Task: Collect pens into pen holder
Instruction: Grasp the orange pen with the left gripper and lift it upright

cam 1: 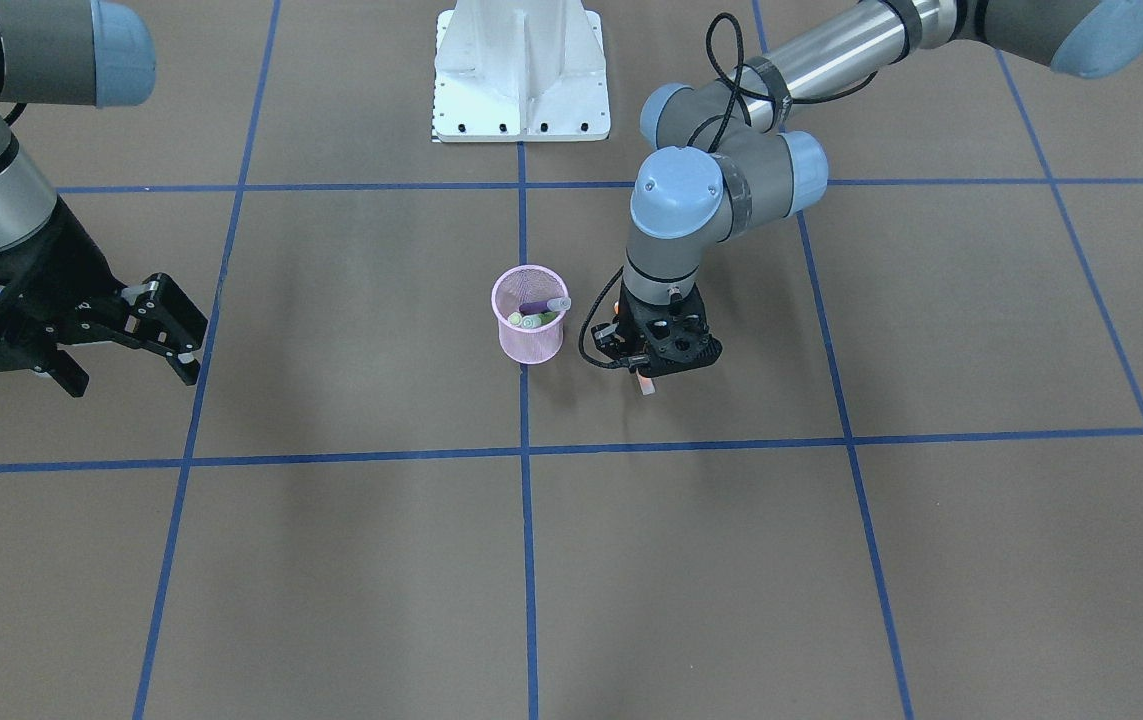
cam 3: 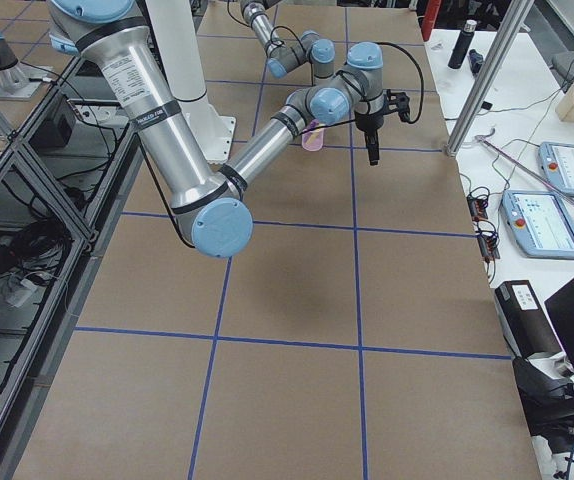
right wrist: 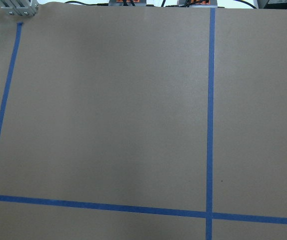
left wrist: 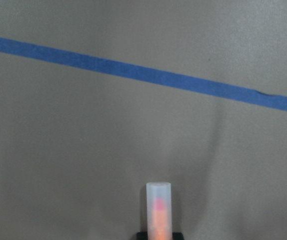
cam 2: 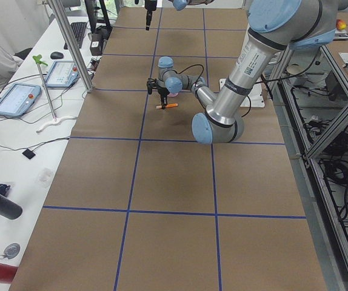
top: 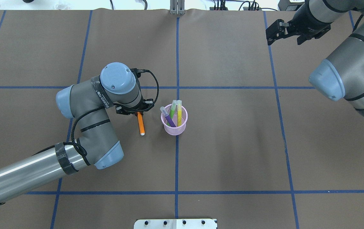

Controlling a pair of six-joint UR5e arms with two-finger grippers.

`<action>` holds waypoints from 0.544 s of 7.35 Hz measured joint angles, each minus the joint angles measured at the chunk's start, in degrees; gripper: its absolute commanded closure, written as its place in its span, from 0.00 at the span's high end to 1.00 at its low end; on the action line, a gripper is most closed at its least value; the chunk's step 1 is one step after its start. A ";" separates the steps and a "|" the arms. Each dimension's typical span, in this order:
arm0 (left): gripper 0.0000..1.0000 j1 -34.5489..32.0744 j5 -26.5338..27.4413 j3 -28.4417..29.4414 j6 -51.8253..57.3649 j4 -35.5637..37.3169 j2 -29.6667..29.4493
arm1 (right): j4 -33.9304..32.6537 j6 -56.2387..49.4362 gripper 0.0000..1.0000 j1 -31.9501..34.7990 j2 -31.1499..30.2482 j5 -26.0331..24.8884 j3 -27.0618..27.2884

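Orange pen is pinched in left fingers beside pen holder; right fingers spread empty.

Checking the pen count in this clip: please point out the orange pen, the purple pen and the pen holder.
orange pen [top: 141, 124]: overhead view, middle of its body.
purple pen [top: 169, 119]: overhead view, purple body inside the rim.
pen holder [top: 175, 131]: overhead view, near mesh wall.

The counter was dull brown, crossed by a grid of blue tape lines. The pen holder was pink mesh. The purple pen, green pen, yellow-green pen and orange pen all had clear, frosted caps. The left pincer and right pincer were black. The left arm and right arm were grey and silver with pale-blue caps.
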 measured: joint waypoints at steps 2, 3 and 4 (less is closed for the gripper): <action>0.00 -2.03 0.05 -4.77 2.41 0.05 0.03 | -0.04 -0.37 1.00 0.78 -0.17 1.04 0.01; 0.00 -3.26 0.59 -9.19 5.60 0.01 0.19 | -0.05 -0.52 1.00 1.01 -0.24 1.32 0.01; 0.00 -3.82 2.16 -13.68 8.48 -0.37 0.23 | -0.06 -0.65 1.00 1.24 -0.29 1.43 0.01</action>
